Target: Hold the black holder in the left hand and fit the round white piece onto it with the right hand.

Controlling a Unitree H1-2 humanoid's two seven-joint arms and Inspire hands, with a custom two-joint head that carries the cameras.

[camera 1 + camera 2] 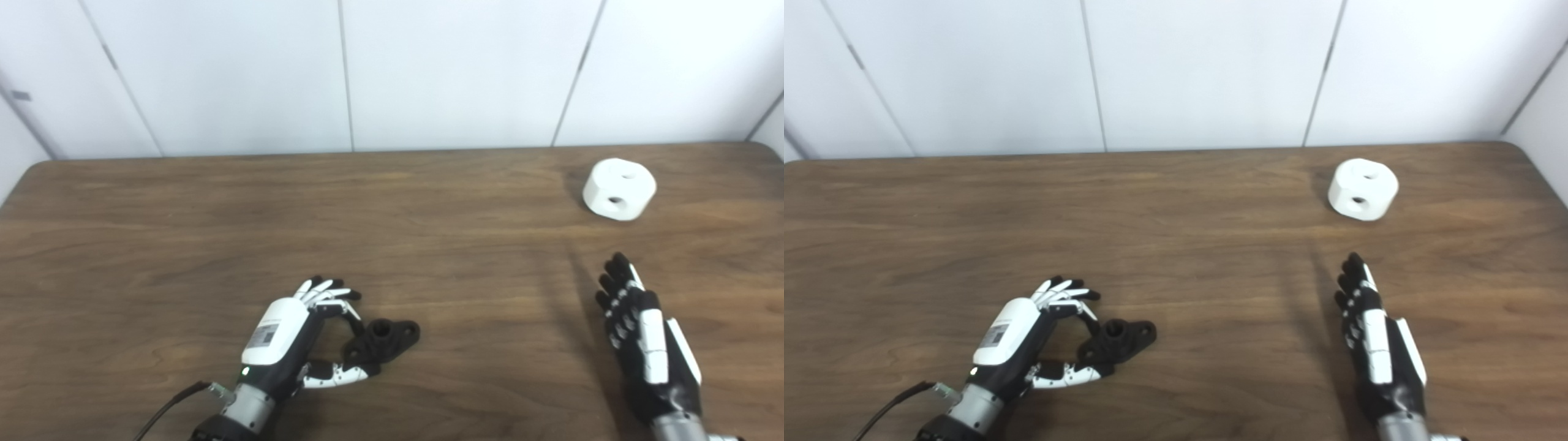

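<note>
Black holder [383, 341] lies on our near surface [429, 257] between the closing fingers of our left hand [288, 334], not yet lifted, while our empty right hand [643, 334], fingers extended, points toward the far white piece [618, 188].

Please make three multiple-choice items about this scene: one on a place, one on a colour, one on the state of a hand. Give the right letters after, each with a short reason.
1. Where does the round white piece lie on the table?
A. beside the left hand
B. far right, beyond the right hand
C. on the black holder

2. What colour is the holder at the left hand?
A. black
B. red
C. white

3. How is the right hand?
A. closed on the white piece
B. closed on the holder
C. open, holding nothing

Answers: 1 B, the piece sits alone near the table's far right part, apart from both hands. 2 A, the holder is dark black against the brown wood. 3 C, its fingers are stretched out with nothing between them.
</note>
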